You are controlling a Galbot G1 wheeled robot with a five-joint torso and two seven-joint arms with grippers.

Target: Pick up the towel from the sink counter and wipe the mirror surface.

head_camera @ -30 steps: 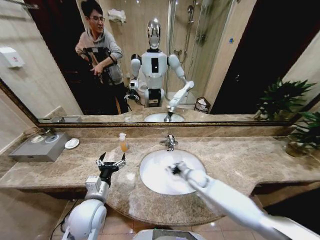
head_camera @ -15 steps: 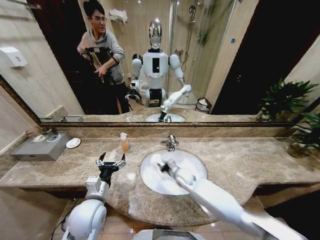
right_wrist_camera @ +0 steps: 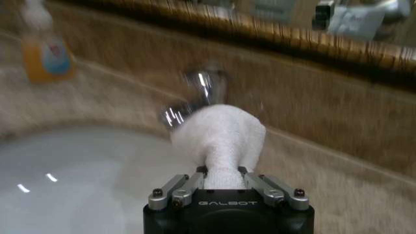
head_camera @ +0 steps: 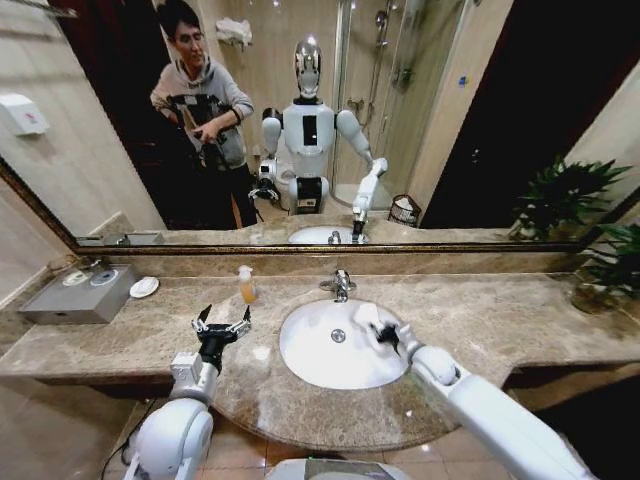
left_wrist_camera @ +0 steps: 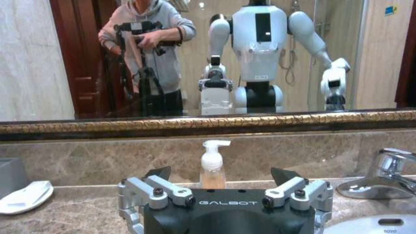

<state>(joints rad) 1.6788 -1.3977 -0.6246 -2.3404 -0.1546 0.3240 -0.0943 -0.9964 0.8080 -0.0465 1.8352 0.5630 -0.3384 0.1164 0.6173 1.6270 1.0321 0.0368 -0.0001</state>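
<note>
My right gripper (right_wrist_camera: 221,176) is shut on the towel (right_wrist_camera: 221,134), a small white fluffy cloth that bunches out past the fingers. In the head view the right gripper (head_camera: 385,334) hangs over the right rim of the white basin (head_camera: 315,350), low above the sink counter (head_camera: 500,320). The chrome faucet (right_wrist_camera: 195,97) stands just beyond the towel. The mirror (head_camera: 450,120) runs along the wall behind the counter, well apart from the towel. My left gripper (head_camera: 222,322) hovers open over the counter left of the basin, holding nothing, facing the mirror (left_wrist_camera: 78,58).
An orange soap bottle (head_camera: 245,285) stands left of the faucet (head_camera: 340,285). A small white dish (head_camera: 144,287) and a grey box (head_camera: 80,293) sit at the counter's far left. Potted plants (head_camera: 608,265) crowd the far right. A person shows as a reflection.
My right arm has swung the towel from the middle and left part of the basin over to its right rim. The left arm has stayed where it was.
</note>
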